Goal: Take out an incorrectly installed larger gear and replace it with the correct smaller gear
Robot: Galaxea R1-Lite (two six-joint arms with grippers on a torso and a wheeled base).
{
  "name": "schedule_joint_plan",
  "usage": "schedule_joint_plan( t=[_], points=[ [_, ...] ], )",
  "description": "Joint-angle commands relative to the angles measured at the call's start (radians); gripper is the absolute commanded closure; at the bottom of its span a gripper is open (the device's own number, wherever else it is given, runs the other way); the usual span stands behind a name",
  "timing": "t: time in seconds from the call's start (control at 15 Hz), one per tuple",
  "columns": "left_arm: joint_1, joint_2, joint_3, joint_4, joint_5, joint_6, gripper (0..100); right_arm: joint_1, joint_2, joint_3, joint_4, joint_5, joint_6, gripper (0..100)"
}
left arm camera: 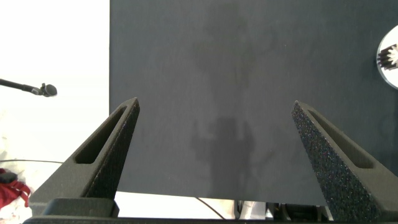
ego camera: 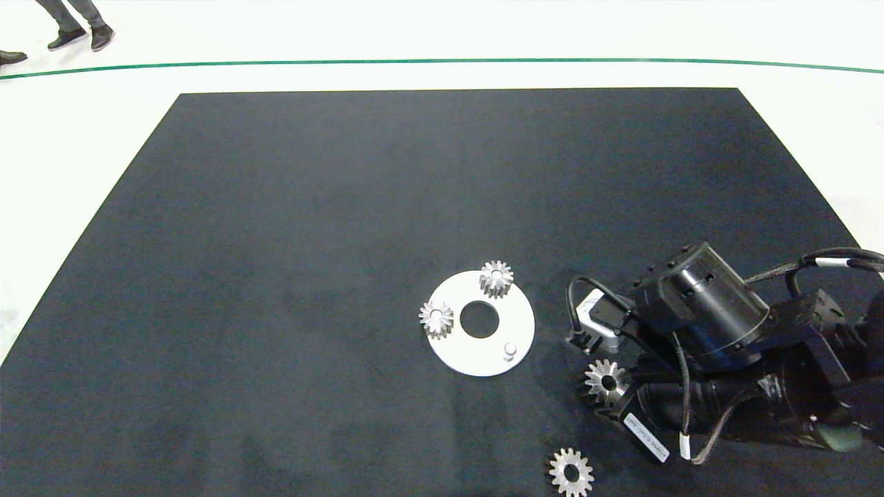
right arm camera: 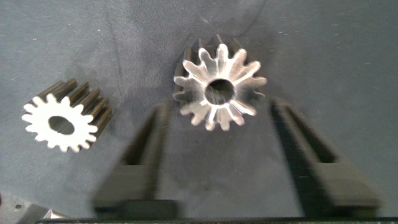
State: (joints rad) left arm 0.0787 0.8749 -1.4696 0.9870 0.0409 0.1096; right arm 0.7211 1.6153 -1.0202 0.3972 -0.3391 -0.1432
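Right gripper (right arm camera: 217,140) we record with fingers spread wide, poised over the larger gear (right arm camera: 217,87), which lies flat on the black mat (ego camera: 276,241) between and just ahead of the fingertips, not gripped. In the head view this gear (ego camera: 606,379) sits right of the white disc (ego camera: 476,352), close against the right arm. We note the disc carries two small gears, one at its far rim (ego camera: 496,278) and one at its left rim (ego camera: 436,319), plus a bare peg (ego camera: 510,351). We find the smaller gear (ego camera: 571,472) loose on the mat near its front edge. Left gripper (left arm camera: 214,158) hangs wide apart over bare mat.
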Motion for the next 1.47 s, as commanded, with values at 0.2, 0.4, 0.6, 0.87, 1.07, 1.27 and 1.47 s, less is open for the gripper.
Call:
schedule_joint_plan(
  t=[0.2,0.4,0.6,0.87,1.07,1.27,1.47],
  points=[
    [0.0,-0.001,0.0,0.005,0.001,0.001,0,0.153,-0.167,0.094,0.014,-0.004,0.002,0],
    [0.001,-0.002,0.002,0.005,0.001,0.001,0,0.222,-0.152,0.109,0.018,-0.004,0.057,0],
    [0.0,-0.002,0.002,0.005,0.001,0.002,0,0.25,-0.075,0.121,0.015,-0.004,0.08,0],
    [0.0,-0.001,0.002,0.005,0.001,0.005,0,0.282,0.025,0.12,0.003,-0.003,0.113,6],
    [0.0,-0.001,0.002,0.005,0.002,0.005,0,0.301,0.054,0.115,-0.006,-0.003,0.114,12],
    [0.0,-0.002,0.002,0.005,0.002,0.01,0,0.293,0.067,0.115,-0.012,-0.004,0.116,18],
    [0.0,-0.005,0.002,0.005,0.001,0.012,0,0.267,0.072,0.115,-0.017,-0.035,0.129,24]
  ],
)
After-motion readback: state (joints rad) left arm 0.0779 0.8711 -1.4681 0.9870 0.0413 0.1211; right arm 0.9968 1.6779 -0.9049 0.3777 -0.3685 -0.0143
